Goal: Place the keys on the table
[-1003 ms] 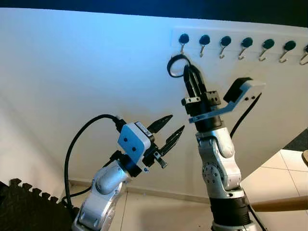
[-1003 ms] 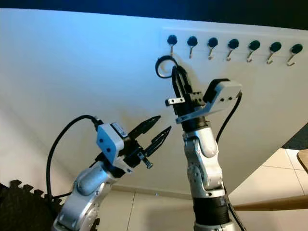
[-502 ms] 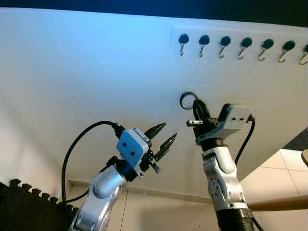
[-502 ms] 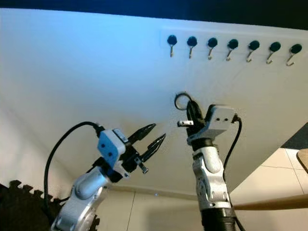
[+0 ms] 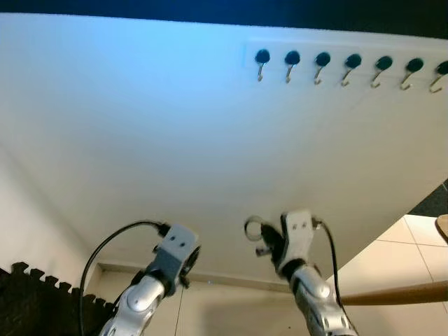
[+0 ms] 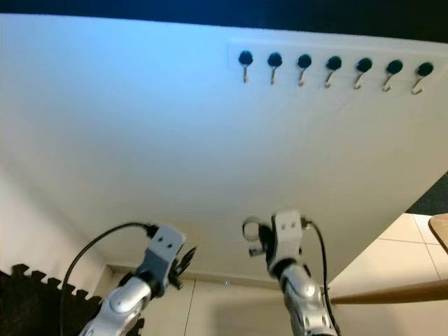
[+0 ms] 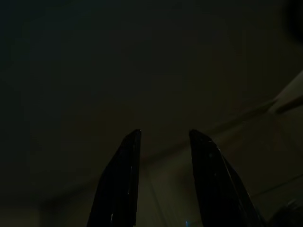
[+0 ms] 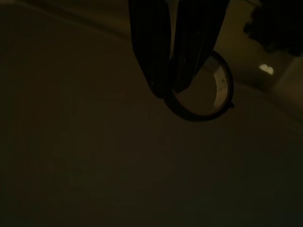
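Black foam mat (image 5: 28,294) sits low in the far left corner, jagged puzzle edge visible against the white wall (image 5: 140,126).

Left gripper (image 7: 163,142) is low near the bottom of the head views, wrist camera housing facing up, black cable (image 5: 112,241) looping off its left side. Left wrist view is very dark, but the two black fingers (image 7: 118,184) stand clearly apart with a gap between them: released, nothing in them.

Right gripper (image 8: 173,85) is just right of centre, also low, in front of the wall. Fingers clenched on the keys' ring (image 8: 201,92): in the right wrist view the two fingers (image 8: 151,52) converge onto the rim of a dark round ring that hangs from the tips. From the head views the same ring (image 5: 253,228) pokes out on the left side of the right wrist housing, touching nothing else. Can't make out individual keys on it, too small and dark. So the keys are in the air, held by the right gripper, well below the hook row.

Upper right: a rail of black-knobbed wall hooks (image 5: 318,64) running off the right edge, all bare.

Lower right: tiled floor (image 5: 413,238) and a wooden table edge (image 5: 399,297) beside the right arm, well apart from the ring.
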